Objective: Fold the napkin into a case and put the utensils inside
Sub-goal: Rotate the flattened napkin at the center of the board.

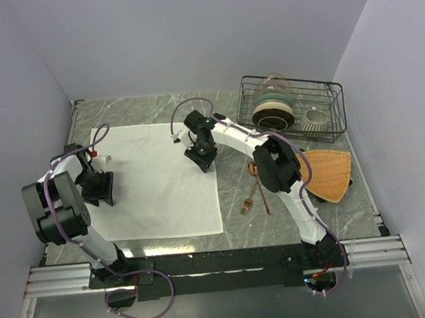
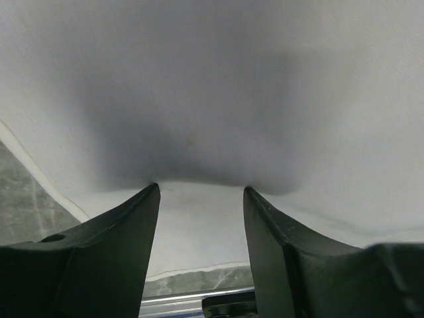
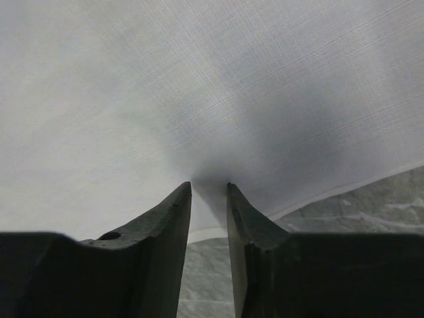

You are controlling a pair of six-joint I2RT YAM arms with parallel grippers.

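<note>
Left gripper (image 1: pixel 97 189) (image 2: pixel 200 189): jaws about half open, nothing held. Both fingertips (image 2: pixel 151 193) are set down on the napkin (image 1: pixel 156 185) (image 2: pixel 212 79) just inside its left hem, and the cloth is seen bare in the gap between them. The left arm is folded tight, with the elbow drawn back toward the near-left corner and the wrist pointed down.

Right gripper (image 1: pixel 201 158) (image 3: pixel 209 185): jaws narrowed to a slim gap, with the tips on the napkin (image 3: pixel 165 79) at its right hem, toward the far corner. A strip of cloth and the hem are seen in the gap. Whether the cloth is pinched cannot be told. The right arm is raised from its near-right base to a high elbow, then stretched leftward and away, wrist down.

Napkin: one, spread flat and unfolded on the grey marble table (image 1: pixel 142 109) (image 2: pixel 26 199) (image 3: pixel 371 212). No case is formed.

Utensils: two, one fork (image 1: pixel 246 204) and one spoon (image 1: pixel 253 170). They are laid crossing on the bare table right of the napkin, near it but apart, under the right arm.

Farther out: one orange fan-shaped mat (image 1: pixel 330 173) at the right edge and one black wire rack (image 1: pixel 339 108) at the far right. Upright dishes are stacked in the rack, their number not countable.
</note>
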